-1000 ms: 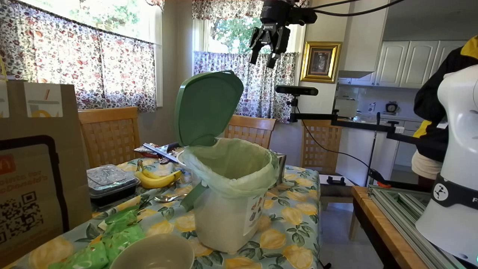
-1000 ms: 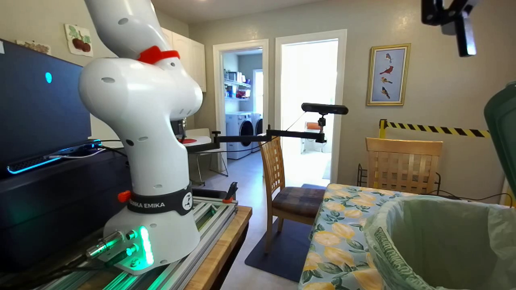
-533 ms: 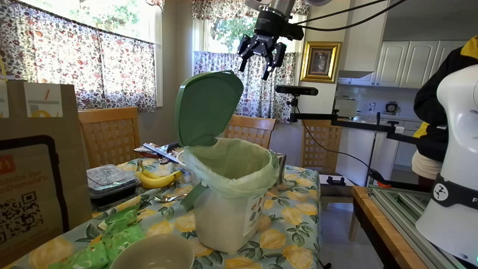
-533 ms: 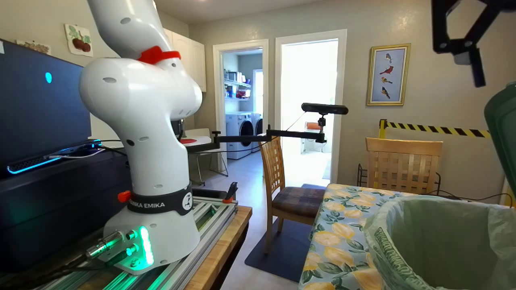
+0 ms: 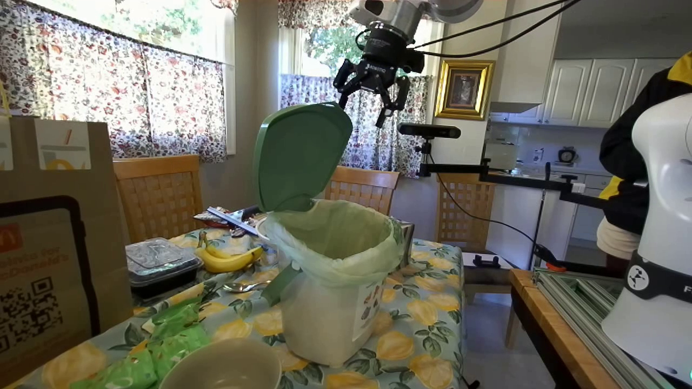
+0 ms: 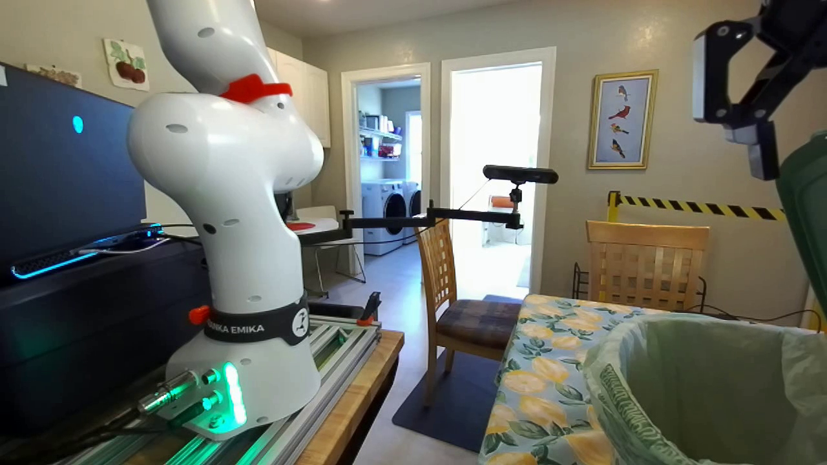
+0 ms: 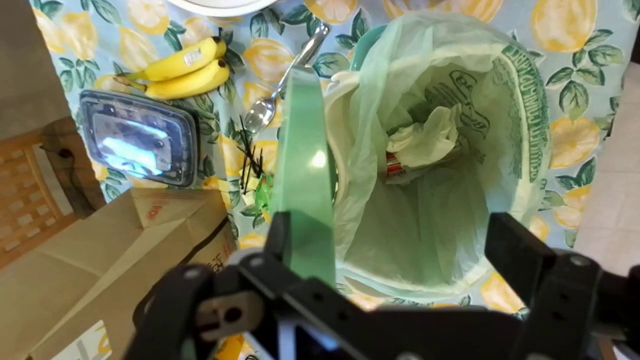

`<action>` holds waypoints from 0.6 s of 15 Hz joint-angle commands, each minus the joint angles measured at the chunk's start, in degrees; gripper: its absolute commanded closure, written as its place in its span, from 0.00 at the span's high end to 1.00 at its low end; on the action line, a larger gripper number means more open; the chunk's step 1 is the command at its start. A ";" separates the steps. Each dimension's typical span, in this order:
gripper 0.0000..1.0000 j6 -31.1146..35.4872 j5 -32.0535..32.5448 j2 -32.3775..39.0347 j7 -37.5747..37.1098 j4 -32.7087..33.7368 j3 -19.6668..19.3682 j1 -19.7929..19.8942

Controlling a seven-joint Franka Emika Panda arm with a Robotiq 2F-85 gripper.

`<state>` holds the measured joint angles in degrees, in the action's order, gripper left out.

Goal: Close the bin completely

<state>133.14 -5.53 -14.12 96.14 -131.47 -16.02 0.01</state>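
The white bin (image 5: pixel 324 324) stands on the table with a pale liner over its rim. Its green lid (image 5: pixel 303 156) stands raised, tilted back from the opening. In an exterior view only the liner (image 6: pixel 636 420) and part of the lid (image 6: pixel 807 219) show. My gripper (image 5: pixel 362 112) is open and empty, above the bin at the lid's top edge. In the wrist view the lid (image 7: pixel 306 175) is seen edge-on between the open fingers (image 7: pixel 397 242), close beside the left finger. I cannot tell whether they touch. The bin's liner (image 7: pixel 532 125) lies below the fingers.
A pale bowl (image 5: pixel 224 367), green packets (image 5: pixel 175 335), bananas (image 5: pixel 227 259), a spoon (image 5: pixel 243 286) and a black lidded container (image 5: pixel 162 265) lie near the bin. A tall paper bag (image 5: pixel 59 216) stands on the lid's hinge side. A camera on an arm (image 5: pixel 430 131) stands behind.
My gripper has come down and toward the lid, and its fingers are as wide apart as a second ago. The bin and its raised lid have not moved.
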 commanded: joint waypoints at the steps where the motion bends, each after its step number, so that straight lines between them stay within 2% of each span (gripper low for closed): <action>1: 1.00 2.40 -1.98 0.35 5.64 -0.33 0.28 0.67; 8: 1.00 2.52 -4.65 3.58 7.04 0.81 0.37 0.63; 9: 0.98 2.51 -4.90 3.97 7.01 0.84 0.51 0.76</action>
<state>135.03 -7.93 -12.47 99.61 -131.46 -15.92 0.04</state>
